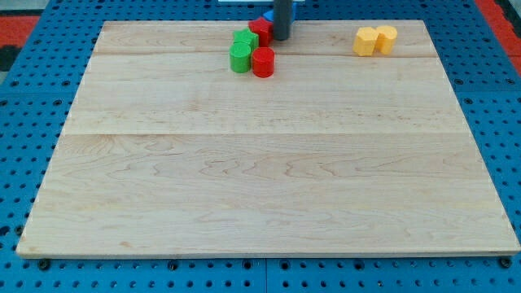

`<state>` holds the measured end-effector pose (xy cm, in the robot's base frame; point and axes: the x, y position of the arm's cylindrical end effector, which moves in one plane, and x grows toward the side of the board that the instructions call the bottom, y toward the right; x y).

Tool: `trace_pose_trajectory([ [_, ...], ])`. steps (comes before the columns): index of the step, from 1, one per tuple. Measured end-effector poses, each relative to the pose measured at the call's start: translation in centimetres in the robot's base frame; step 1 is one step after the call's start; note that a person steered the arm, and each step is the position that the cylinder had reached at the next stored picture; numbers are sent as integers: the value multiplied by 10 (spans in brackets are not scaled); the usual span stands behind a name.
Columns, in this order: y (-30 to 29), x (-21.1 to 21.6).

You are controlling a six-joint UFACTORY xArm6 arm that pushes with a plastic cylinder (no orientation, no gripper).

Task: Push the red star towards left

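The red star point(261, 30) lies near the top edge of the wooden board point(269, 163), partly hidden by the dark rod. My tip point(281, 37) rests just to the star's right, touching or nearly touching it. A green block point(246, 38) of unclear shape sits against the star's left. Below them stand a green cylinder point(240, 59) and a red cylinder point(263, 63), side by side. A blue block point(269, 15) peeks out behind the rod at the top edge.
Two yellow blocks point(366, 41) point(386, 37) sit together near the top right of the board. Blue pegboard point(24, 122) surrounds the board on all sides.
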<state>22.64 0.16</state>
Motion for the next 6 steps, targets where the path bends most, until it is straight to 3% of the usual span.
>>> trace_pose_trajectory([
  [1, -104, 1],
  [2, -139, 3],
  [3, -73, 5],
  [4, -52, -16],
  [5, -65, -35],
  [6, -115, -28],
])
